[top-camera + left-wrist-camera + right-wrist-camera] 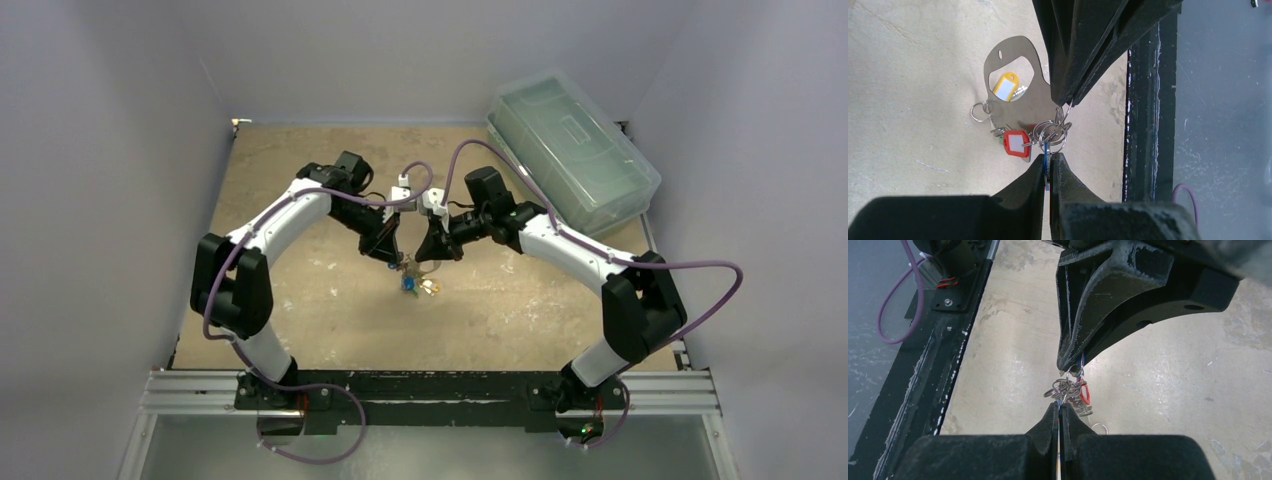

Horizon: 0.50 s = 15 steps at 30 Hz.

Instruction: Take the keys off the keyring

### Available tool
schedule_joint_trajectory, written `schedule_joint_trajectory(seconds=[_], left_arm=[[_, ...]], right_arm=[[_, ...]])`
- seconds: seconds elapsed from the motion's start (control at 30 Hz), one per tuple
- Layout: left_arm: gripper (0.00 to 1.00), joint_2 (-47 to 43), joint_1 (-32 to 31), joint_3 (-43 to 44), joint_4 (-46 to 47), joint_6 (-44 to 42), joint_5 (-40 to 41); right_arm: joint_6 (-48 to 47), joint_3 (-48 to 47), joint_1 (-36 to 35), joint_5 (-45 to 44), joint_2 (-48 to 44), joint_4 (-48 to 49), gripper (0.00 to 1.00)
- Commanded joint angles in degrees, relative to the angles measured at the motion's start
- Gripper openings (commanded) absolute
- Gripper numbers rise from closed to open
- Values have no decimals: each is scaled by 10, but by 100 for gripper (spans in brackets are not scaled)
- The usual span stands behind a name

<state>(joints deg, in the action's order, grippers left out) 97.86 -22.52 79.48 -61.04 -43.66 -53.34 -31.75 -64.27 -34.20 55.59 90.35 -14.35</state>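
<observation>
My left gripper and right gripper both pinch the keys at centre, the keyring close beside. A lidded clear bin sits far right, contents unclear.

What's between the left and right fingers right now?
A tangle of small key rings: the left fingers pinch a blue tag hanging off it, and the right fingers pinch its other end. Left wrist view shows it best.

No text, number, brand or sign can be read in any view, and the white inserts of the yellow key tag and, at six o'clock from it, the red key tag show no legible writing.
</observation>
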Motion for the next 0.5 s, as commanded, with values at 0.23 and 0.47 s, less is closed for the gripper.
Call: schedule_joint_trajectory(seconds=[0.23,0.47], left_arm=[[48,-52,65,19,-36,-97,-4],[48,-164,93,-116,146,-62,-139]], right_arm=[[13,4,4,38,-23,-3,0],[44,8,4,53,-17,32,0]])
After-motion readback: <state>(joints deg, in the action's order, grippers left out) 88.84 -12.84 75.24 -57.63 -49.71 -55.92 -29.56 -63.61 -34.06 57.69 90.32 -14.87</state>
